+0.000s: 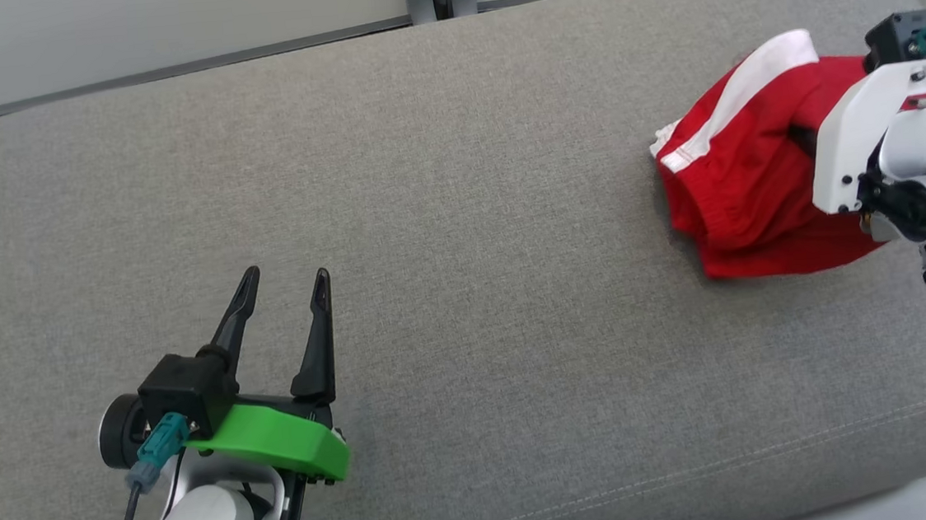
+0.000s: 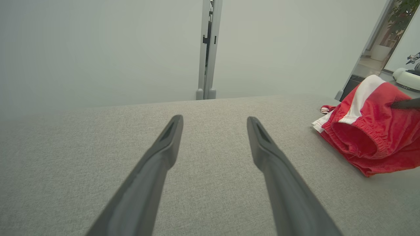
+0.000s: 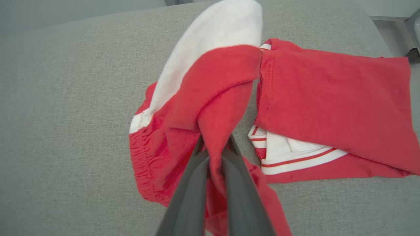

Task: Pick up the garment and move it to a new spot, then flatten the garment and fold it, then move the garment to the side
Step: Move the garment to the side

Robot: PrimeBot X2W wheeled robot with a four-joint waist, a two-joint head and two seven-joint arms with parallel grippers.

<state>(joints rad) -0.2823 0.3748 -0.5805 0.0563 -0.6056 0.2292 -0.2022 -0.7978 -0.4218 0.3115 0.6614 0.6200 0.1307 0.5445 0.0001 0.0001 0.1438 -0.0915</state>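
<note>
— What does your right wrist camera give you that the head camera hides?
— The grip. From the head, a white bracket (image 1: 858,138) covers the right fingers (image 3: 197,157). From the wrist you see them pinched nearly together on a red fold of the garment (image 3: 328,98), with that fold raised above the rest.
— And your left fingers (image 1: 319,304)?
— Spread wide and holding nothing over the grey bench (image 1: 459,211), well apart from the garment, which lies at the bench's right end. Your left wrist camera has it off to the right, with the waistband gaping toward you
</note>
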